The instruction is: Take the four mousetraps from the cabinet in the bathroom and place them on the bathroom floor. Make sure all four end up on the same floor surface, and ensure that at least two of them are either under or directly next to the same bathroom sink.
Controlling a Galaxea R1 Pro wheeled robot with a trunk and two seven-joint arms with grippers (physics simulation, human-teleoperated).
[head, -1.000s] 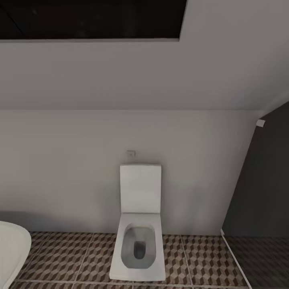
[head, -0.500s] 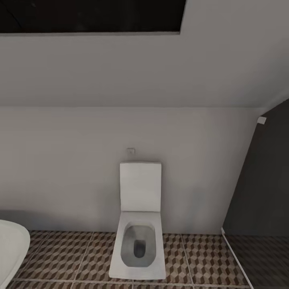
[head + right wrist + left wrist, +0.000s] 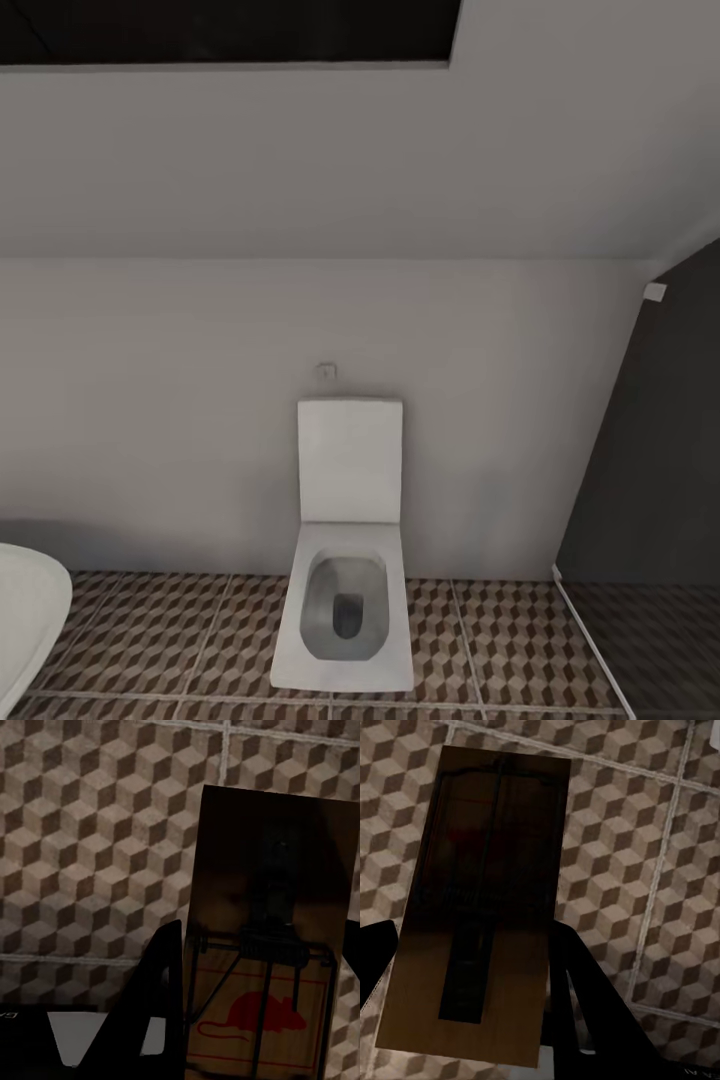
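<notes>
Nearest, each wrist view shows a mousetrap clamped between dark fingers above the bathroom floor (image 3: 660, 832): the left gripper (image 3: 472, 945) grasps one mousetrap (image 3: 484, 900) filling the left half of its frame, and the right gripper (image 3: 259, 975) grasps another mousetrap (image 3: 270, 937) at the right of its frame. Farther off in the head view, a white toilet (image 3: 345, 560) stands at lower centre against the pale wall (image 3: 160, 400), with a white basin edge (image 3: 25, 620) at the lower left corner.

White toilet (image 3: 345, 600), brown-beige cube-patterned bathroom floor (image 3: 150, 630), dark-brown mousetraps (image 3: 484, 892).
</notes>
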